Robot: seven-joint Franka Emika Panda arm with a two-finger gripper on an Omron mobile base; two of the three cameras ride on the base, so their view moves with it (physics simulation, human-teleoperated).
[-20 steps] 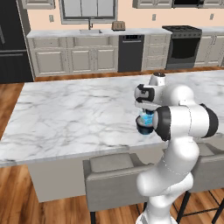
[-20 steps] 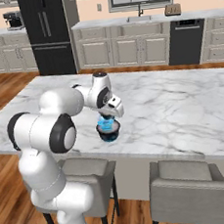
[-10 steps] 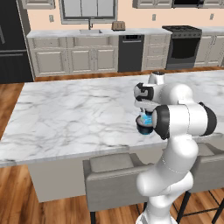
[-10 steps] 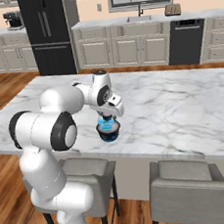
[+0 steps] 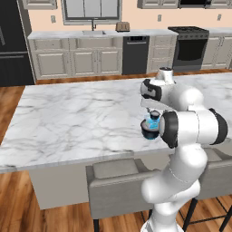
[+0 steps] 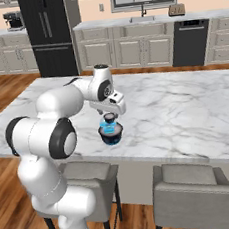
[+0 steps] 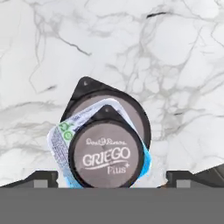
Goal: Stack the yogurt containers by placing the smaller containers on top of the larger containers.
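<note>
The three yogurt containers stand as one stack near the front edge of the marble island. The wide dark tub (image 7: 131, 107) (image 5: 148, 133) (image 6: 111, 135) is at the bottom. The translucent blue cup (image 7: 58, 136) (image 5: 151, 123) (image 6: 108, 126) sits on it. The tiny dark cup (image 7: 106, 155) (image 5: 155, 114) (image 6: 108, 118), with a pale "Griego" lid, sits on top. My gripper (image 7: 111, 177) (image 5: 154, 109) (image 6: 109, 112) hovers straight above the stack, open. Its fingertips (image 7: 46, 177) stand wide on either side of the tiny cup without touching it.
The marble island counter (image 5: 68, 118) stretches left and back from the stack, its front edge just below the tub. Grey stools (image 5: 118, 181) (image 6: 195, 188) stand in front of the island. Cabinets, sink and stove line the far wall.
The stack has stayed in place. My hand has shifted only slightly above it.
</note>
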